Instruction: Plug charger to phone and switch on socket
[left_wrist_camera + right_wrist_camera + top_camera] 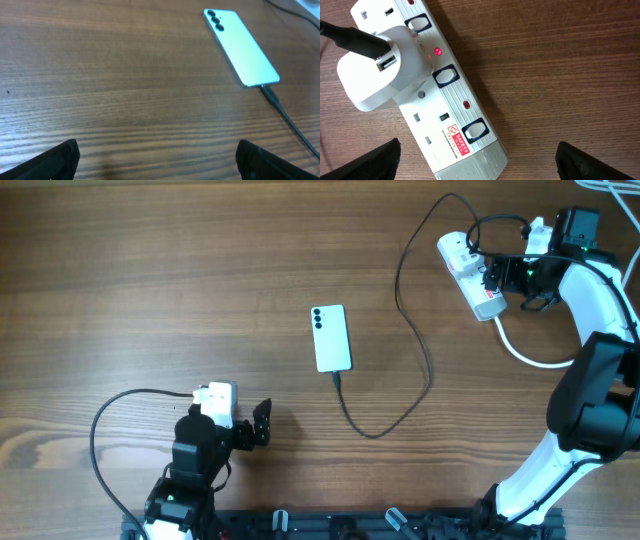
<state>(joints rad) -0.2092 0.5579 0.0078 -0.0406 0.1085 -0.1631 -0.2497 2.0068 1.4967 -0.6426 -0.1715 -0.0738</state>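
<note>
The phone (331, 337) lies back up at mid table, its three dark lenses at the far end; it also shows in the left wrist view (242, 47). The black charger cable (425, 370) runs from the phone's near edge, where its plug tip (269, 93) sits against the port, round to a white adapter (380, 75) plugged into the socket strip (470, 275). In the right wrist view a red light (438, 51) glows on the strip (445, 105) beside the adapter. My right gripper (494, 277) hovers over the strip, open and empty (477, 160). My left gripper (262, 423) is open and empty, near the front edge, apart from the phone (157, 160).
The strip's thick white cord (525, 355) curves off to the right under my right arm. A thin black wire (110, 415) loops by my left arm. The table top (150, 270) is wood grain.
</note>
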